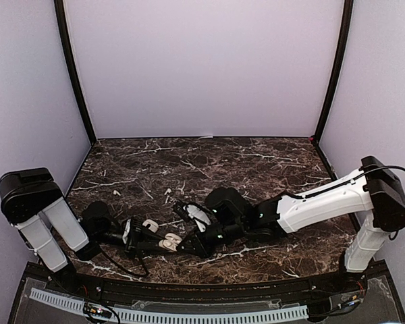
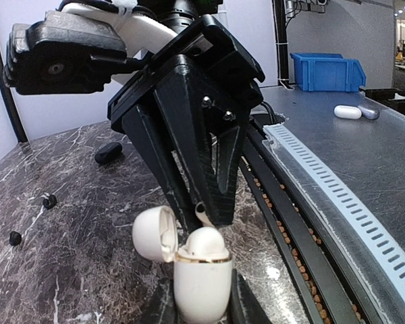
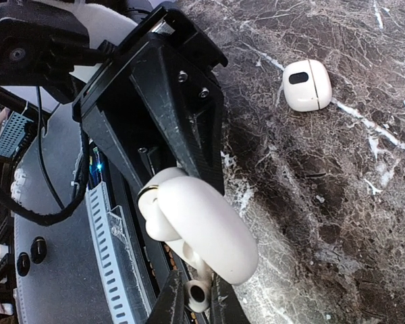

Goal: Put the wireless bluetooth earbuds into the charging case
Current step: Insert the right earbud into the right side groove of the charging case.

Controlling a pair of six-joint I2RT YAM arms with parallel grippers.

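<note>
The insertion step is in hand. The charging case (image 2: 201,280) is grasped by the left end effector (image 2: 201,312), which is clenched on its lower body, and it is held near the front edge of the bench (image 1: 256,162) with its lid (image 2: 154,233) swung open to one side. A white earbud (image 3: 198,291) is pinched by its stem in the right end effector (image 3: 194,307), which is closed tight on it. The bud's head is brought right to the open mouth of the case. Whether it is already seated in its socket cannot be told, since the opening is masked by fingers and case body in both wrist views.

The next move is judged to call for a short, straight push along the socket's axis, with the stem lined up to its slot. The grip on the case is to be kept firm so that the case is not twisted aside. Release of the bud is best left until it is seen to sit flush.

Two black earbuds (image 2: 48,200) are seen lying loose on the bench, well apart from the held case. A second white case (image 3: 307,84), marked with a dark oval, lies farther off. More of the task is therefore judged to be left.
</note>
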